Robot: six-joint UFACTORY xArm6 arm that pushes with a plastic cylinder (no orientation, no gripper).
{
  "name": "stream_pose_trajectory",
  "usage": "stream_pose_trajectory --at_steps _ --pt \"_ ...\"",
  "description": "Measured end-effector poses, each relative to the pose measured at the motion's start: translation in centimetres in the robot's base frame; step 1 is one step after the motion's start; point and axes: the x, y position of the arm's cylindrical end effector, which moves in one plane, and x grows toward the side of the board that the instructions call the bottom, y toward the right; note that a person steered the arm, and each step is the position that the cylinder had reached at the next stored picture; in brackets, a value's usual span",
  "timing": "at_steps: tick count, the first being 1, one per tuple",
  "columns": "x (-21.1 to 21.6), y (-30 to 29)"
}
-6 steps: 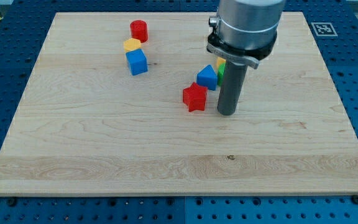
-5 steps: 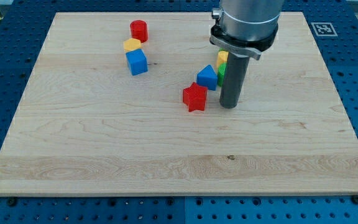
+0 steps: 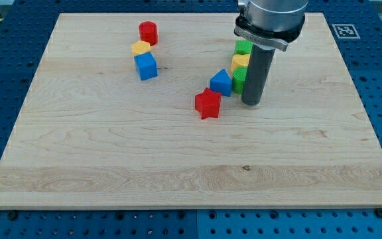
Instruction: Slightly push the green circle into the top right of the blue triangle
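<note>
The blue triangle sits near the board's middle, with a red star touching its lower left. A green block, partly hidden by the rod, lies just right of the triangle. Above it are a yellow block and another green block, stacked in a column up the view. The lower green block is the circle. My tip rests on the board just right of the lower green block and a little below it, very close to it.
A red cylinder, a yellow block and a blue cube form a cluster at the upper left. The wooden board lies on a blue pegboard. A marker tag sits at the top right.
My tip has moved right and slightly up the view, uncovering the upper green and yellow blocks. No block has visibly moved.
</note>
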Motion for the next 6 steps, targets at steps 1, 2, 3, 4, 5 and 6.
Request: stream_pose_trajectory --at_steps 1,2,3,4,5,6 --pt "-0.2 0.0" --pt "-0.4 0.0" --pt "-0.4 0.0" --pt "-1.1 0.0" --pt "-1.4 0.0" --pt "-1.9 0.0"
